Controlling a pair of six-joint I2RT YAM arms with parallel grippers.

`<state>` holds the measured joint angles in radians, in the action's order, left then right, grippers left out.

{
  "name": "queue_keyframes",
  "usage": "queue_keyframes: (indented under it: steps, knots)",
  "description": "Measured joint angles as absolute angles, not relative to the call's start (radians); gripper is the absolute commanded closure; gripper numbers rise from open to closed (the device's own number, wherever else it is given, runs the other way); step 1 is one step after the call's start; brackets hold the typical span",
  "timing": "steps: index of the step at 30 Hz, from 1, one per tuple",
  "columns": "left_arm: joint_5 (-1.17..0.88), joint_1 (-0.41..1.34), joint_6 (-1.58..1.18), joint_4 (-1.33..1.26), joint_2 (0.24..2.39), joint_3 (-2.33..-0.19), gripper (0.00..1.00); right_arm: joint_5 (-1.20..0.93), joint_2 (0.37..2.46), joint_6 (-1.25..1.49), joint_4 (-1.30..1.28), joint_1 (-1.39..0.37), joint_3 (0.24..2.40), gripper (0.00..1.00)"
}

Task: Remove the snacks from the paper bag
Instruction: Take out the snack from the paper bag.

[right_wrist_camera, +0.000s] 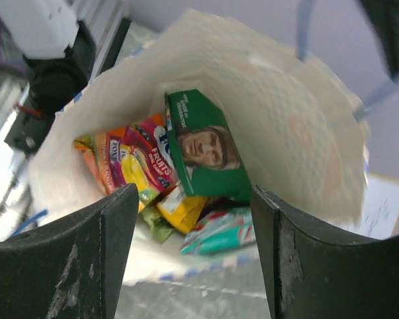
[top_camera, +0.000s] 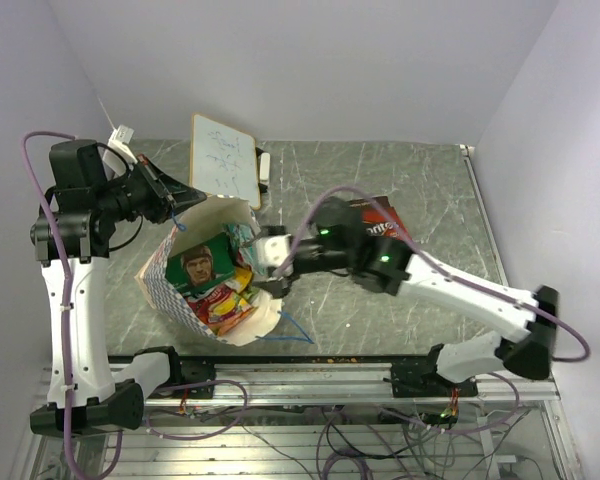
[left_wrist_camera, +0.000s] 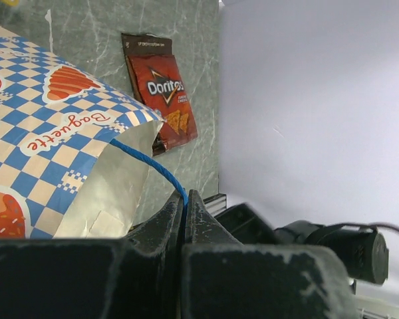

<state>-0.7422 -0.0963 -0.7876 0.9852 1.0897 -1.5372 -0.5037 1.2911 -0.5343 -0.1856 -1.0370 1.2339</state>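
Your left gripper is clenched on the blue cord handle of the paper bag. The cord runs from the pinched fingertips straight to the rim, which it holds raised just ahead of the tool. Your right gripper is released, its jaws spread wide with nothing between them, and sits right at the bag's mouth. The bag leans so that its mouth opens upward and toward that right gripper. Its long axis runs away from the fingers down to the bottom, where the snacks lie. Foremost among them is a green packet with a man's portrait. It stands on edge against the inner wall, long axis along the bag's depth and lettered end toward the bottom. To the left of it a magenta-and-orange fruit packet lies slanted. A yellow packet and a teal packet are tucked beneath, nearer the fingers. The cream rim curves around on every side between your open jaws and the packets. Outside the bag, a red Doritos packet lies flat on the table behind the right arm, which partly covers it. Its long axis points away from the left gripper. A white board with scribbles stands just beyond the left gripper, near the bag's far rim. The second blue cord trails on the table at the near rim.
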Motion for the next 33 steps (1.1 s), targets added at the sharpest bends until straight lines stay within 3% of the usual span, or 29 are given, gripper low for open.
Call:
queue_keyframes:
  steps: [6, 11, 26, 31, 33]
  knots:
    - [-0.743, -0.095, -0.797, 0.980, 1.094, -1.537, 0.93, -0.402, 1.604, -0.912, -0.304, -1.176, 1.446, 0.34]
    - [-0.743, -0.095, -0.789, 0.997, 1.127, -1.545, 0.93, -0.318, 1.765, -1.118, -0.332, -1.184, 1.455, 0.35]
    - [-0.745, -0.094, -0.756, 1.053, 1.135, -1.563, 0.93, -0.278, 1.959, -1.258, -0.231, -1.179, 1.510, 0.50]
    - [-0.745, -0.094, -0.755, 1.053, 1.131, -1.563, 0.93, -0.277, 1.978, -1.234, -0.186, -1.179, 1.526, 0.67]
    - [-0.745, -0.094, -0.750, 1.058, 1.127, -1.563, 0.93, -0.277, 1.980, -1.219, -0.175, -1.179, 1.534, 0.84]
